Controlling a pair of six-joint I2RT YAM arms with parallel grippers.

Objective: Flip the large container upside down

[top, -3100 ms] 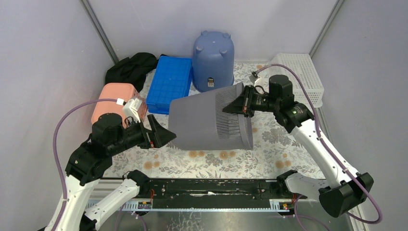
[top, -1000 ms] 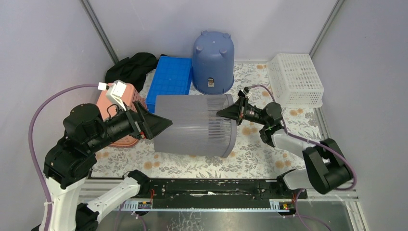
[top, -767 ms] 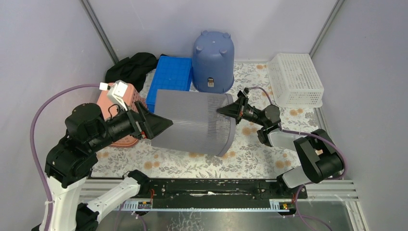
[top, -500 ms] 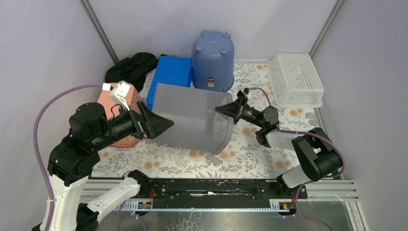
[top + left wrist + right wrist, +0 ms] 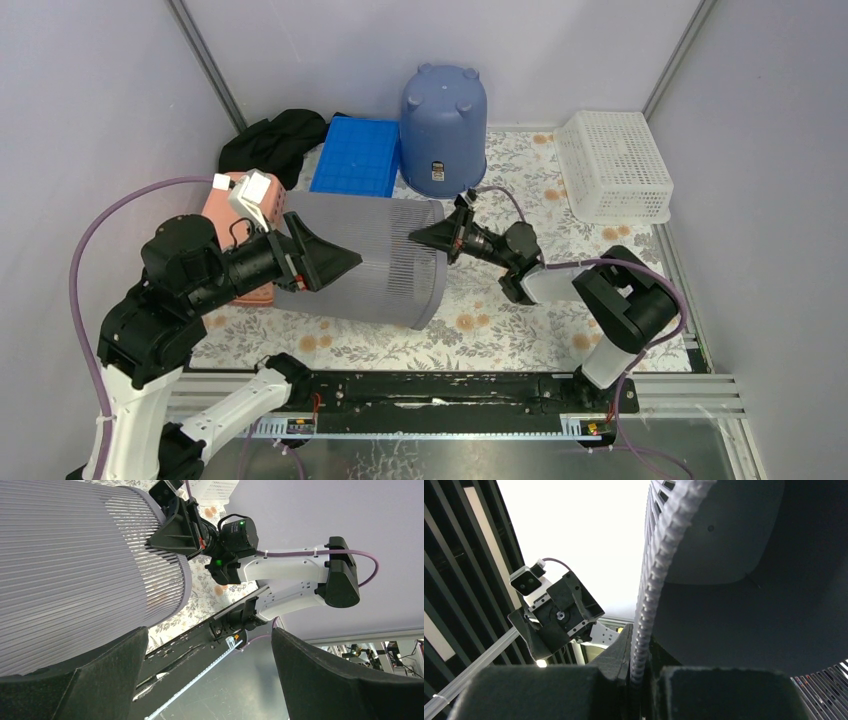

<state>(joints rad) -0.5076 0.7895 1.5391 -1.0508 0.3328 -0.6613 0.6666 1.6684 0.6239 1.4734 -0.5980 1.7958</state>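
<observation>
The large container point(image 5: 375, 262), a grey slatted bin, lies on its side over the flowered mat with its mouth toward the right. My right gripper point(image 5: 430, 238) is shut on the container's rim point(image 5: 650, 580), which runs down between its fingers point(image 5: 624, 650). My left gripper point(image 5: 335, 262) stands open at the container's left part, near its closed end. In the left wrist view the ribbed wall point(image 5: 75, 575) passes beside one finger point(image 5: 100, 675), and nothing lies between the fingers of the left gripper point(image 5: 206, 640).
An upside-down blue bucket point(image 5: 443, 125) stands at the back, with a blue crate point(image 5: 352, 168) to its left. Behind the left arm sit a pink container point(image 5: 240, 205) and black cloth point(image 5: 272, 140). A white basket point(image 5: 612, 165) is at the back right.
The container has shifted left and swung round on its side, carried by the right gripper, whose arm has folded low and reached left. The left gripper stayed open beside it.
</observation>
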